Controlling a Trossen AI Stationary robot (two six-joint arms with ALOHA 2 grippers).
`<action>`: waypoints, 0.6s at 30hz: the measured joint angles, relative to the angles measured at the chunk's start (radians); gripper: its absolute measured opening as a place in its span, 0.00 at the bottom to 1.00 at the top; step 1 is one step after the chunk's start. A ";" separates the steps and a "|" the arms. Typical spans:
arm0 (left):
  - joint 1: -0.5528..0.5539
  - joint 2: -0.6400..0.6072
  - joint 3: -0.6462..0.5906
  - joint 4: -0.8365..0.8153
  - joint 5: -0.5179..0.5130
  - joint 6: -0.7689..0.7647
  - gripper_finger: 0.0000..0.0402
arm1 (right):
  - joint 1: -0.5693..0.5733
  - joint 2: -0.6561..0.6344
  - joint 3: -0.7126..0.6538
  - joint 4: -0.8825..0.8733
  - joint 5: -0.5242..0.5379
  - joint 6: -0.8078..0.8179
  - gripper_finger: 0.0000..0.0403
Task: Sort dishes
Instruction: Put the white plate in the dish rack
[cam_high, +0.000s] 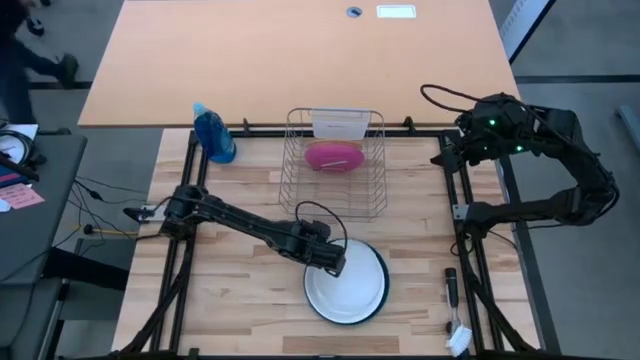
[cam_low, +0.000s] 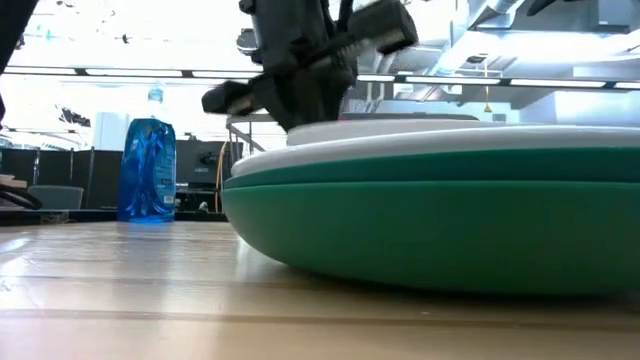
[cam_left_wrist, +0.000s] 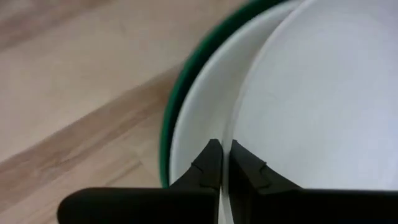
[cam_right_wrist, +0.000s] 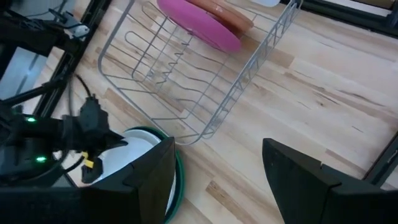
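A stack of dishes lies near the table's front edge: a dark green plate (cam_low: 430, 220) at the bottom, a white plate (cam_left_wrist: 202, 106) on it, and a top white plate (cam_left_wrist: 323, 93). My left gripper (cam_high: 338, 262) is at the stack's far-left rim, shut on the top plate. A magenta-pink plate (cam_high: 333, 156) and a salmon-orange plate (cam_right_wrist: 227, 15) stand on edge in the wire rack (cam_high: 300, 190). My right gripper (cam_right_wrist: 217, 168) hangs open, raised at the table's far right, holding nothing. My left gripper pinches the top white plate's rim (cam_left_wrist: 226, 134) between its two fingers (cam_left_wrist: 210, 163), at the stack's far-left side. The fingers slant down from the table's left. The plate still lies over the white plate and the green plate (cam_left_wrist: 177, 106) beneath it.
A blue dish-soap bottle (cam_high: 215, 135) stands at the far left of the table, beside the rack. A small dark-handled tool (cam_high: 452, 290) lies by the right edge. Bare wood lies left of the stack and between the rack and the right arm.
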 joint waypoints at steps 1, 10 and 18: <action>-0.002 -0.016 -0.001 -0.005 -0.022 -0.011 0.00 | 0.000 -0.001 0.000 0.005 0.000 0.001 0.61; -0.002 -0.173 -0.002 -0.030 -0.085 -0.019 0.00 | 0.188 -0.023 0.000 0.141 -0.177 -0.083 0.61; 0.030 -0.299 -0.002 -0.023 -0.013 -0.014 0.00 | 0.562 -0.004 0.000 0.273 -0.208 -0.090 0.60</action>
